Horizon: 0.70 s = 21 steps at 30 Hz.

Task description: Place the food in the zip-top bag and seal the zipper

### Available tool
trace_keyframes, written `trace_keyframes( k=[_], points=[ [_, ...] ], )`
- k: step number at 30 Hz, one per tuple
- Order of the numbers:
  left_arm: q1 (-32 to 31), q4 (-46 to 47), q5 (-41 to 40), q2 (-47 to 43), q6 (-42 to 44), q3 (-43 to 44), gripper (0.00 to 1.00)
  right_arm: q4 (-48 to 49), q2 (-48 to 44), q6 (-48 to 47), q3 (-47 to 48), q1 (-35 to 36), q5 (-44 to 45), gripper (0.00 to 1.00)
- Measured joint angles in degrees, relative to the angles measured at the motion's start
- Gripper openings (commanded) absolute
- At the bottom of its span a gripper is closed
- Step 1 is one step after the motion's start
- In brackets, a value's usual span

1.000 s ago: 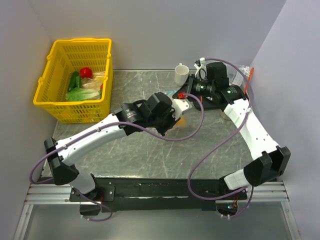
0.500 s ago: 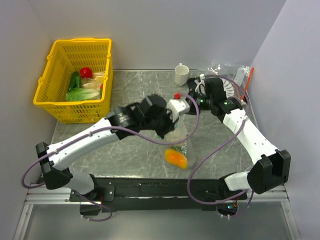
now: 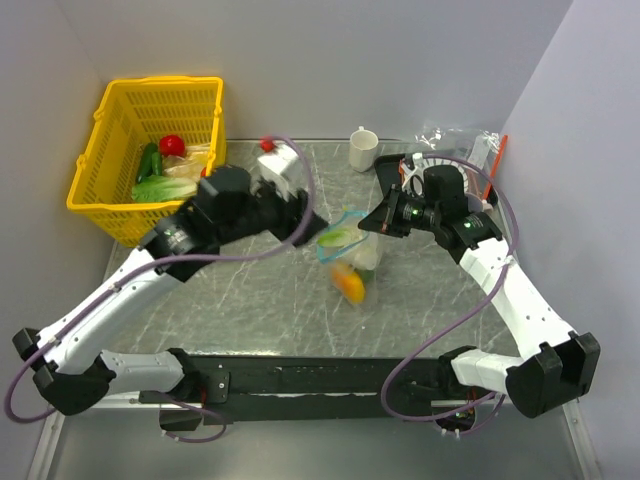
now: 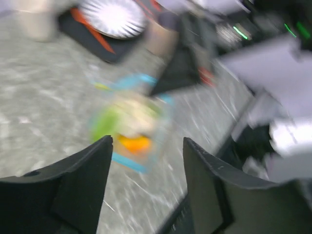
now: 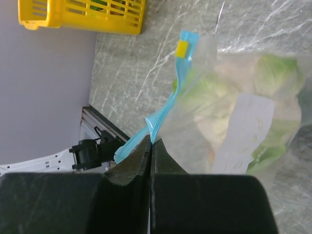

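Observation:
The zip-top bag hangs in the middle of the table from my right gripper. Green and orange food shows inside it. In the right wrist view my right gripper is shut on the teal-blue zipper near one end, and the bag holds pale green leaves. My left gripper stands open to the left of the bag, apart from it. In the blurred left wrist view the left gripper has nothing between its fingers, and the bag lies beyond them.
A yellow basket with vegetables stands at the far left. A white cup, a striped plate on a black mat, crumpled clear plastic and an orange-red stick sit at the far right.
My left gripper opened, let go of the bag and drew back to the left. The bag swung and now hangs from the right gripper alone, which shifted slightly toward the centre.

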Motion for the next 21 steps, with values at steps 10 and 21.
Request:
trace_keyframes(
  k=[10, 21],
  points=[
    [5.57, 6.71, -0.76, 5.99, 0.31, -7.98, 0.61, -0.02, 0.0, 0.11, -0.07, 0.0, -1.22, 0.0],
    [5.6, 14.01, 0.59, 16.87, 6.12, -10.51, 0.74, -0.02, 0.0, 0.46, -0.07, 0.0, -2.56, 0.0]
  ],
)
